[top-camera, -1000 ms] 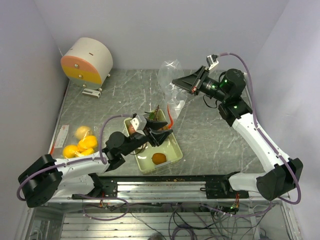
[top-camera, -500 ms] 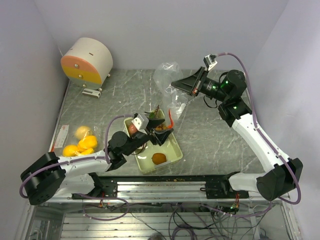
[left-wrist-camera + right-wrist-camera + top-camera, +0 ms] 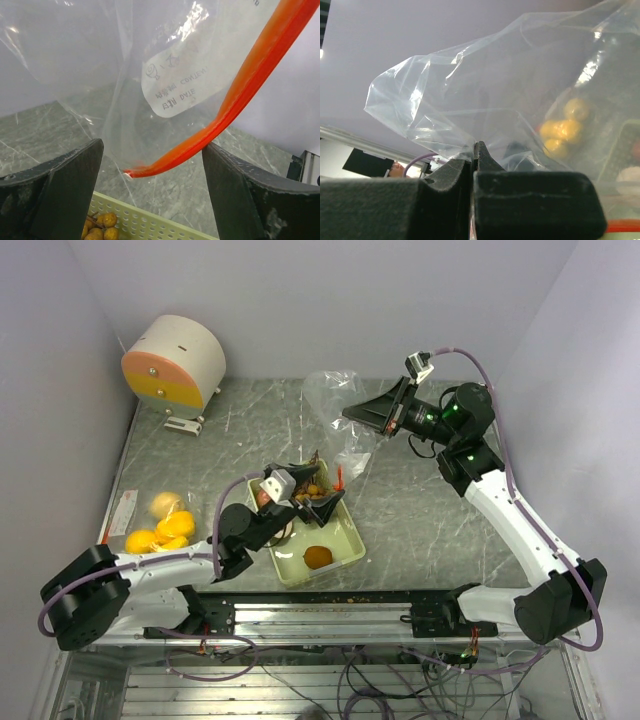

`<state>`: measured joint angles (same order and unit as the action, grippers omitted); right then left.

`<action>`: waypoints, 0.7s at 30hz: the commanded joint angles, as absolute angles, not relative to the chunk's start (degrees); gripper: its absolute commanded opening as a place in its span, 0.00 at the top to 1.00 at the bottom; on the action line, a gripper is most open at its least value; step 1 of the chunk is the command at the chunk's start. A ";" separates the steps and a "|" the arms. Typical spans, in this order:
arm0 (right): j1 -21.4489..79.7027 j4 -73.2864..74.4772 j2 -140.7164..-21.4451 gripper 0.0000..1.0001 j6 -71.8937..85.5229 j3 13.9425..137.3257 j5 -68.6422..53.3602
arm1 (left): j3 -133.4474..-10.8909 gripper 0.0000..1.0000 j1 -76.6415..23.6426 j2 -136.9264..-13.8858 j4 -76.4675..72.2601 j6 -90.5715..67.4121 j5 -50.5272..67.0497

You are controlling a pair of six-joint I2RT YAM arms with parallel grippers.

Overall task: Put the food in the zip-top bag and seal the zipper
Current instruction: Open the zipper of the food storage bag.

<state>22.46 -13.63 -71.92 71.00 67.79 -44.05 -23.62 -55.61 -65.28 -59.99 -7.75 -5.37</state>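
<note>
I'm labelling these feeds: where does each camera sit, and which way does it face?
Top external: above and behind the bases, looking down at the table; left arm and right arm show.
Left wrist: through the open left hand toward the orange zipper of the bag.
Right wrist: along the right hand, shut on the bag.
All share the bag.

fruits point(image 3: 165, 525) left of tray point(image 3: 346, 537), bag point(image 3: 330, 392) behind tray
</note>
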 commanded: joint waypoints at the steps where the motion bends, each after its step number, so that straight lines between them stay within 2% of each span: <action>1: 22.24 -18.54 -71.22 1.00 73.92 66.75 -47.40 | -25.39 0.11 -55.85 -68.19 -66.23 -6.09 -4.52; 3: 22.24 -20.03 -71.61 1.00 75.02 66.19 -48.28 | -25.74 0.10 -55.82 -69.26 -68.10 -6.34 -3.39; 7: 22.24 -23.56 -72.28 1.00 77.69 64.38 -50.31 | -26.44 0.00 -55.84 -70.78 -71.19 -6.89 -1.87; 15: 22.41 -24.86 -71.97 1.00 77.96 63.53 -52.57 | -29.19 0.02 -55.85 -72.42 -70.03 -5.84 -1.23; 16: 22.42 -24.67 -71.90 1.00 77.77 63.61 -52.76 | -29.37 0.09 -55.82 -72.56 -69.86 -5.97 -1.19; 17: 22.40 -24.62 -71.79 1.00 77.66 63.56 -52.94 | -29.50 0.21 -55.83 -72.67 -69.72 -6.05 -1.04; 19: 22.36 -24.37 -71.67 1.00 77.33 63.55 -53.02 | -29.25 0.64 -55.86 -72.65 -69.90 -6.16 -1.34; 21: 22.41 -23.91 -71.63 1.00 76.77 63.67 -53.00 | -28.46 0.90 -55.84 -72.12 -70.63 -6.55 -1.60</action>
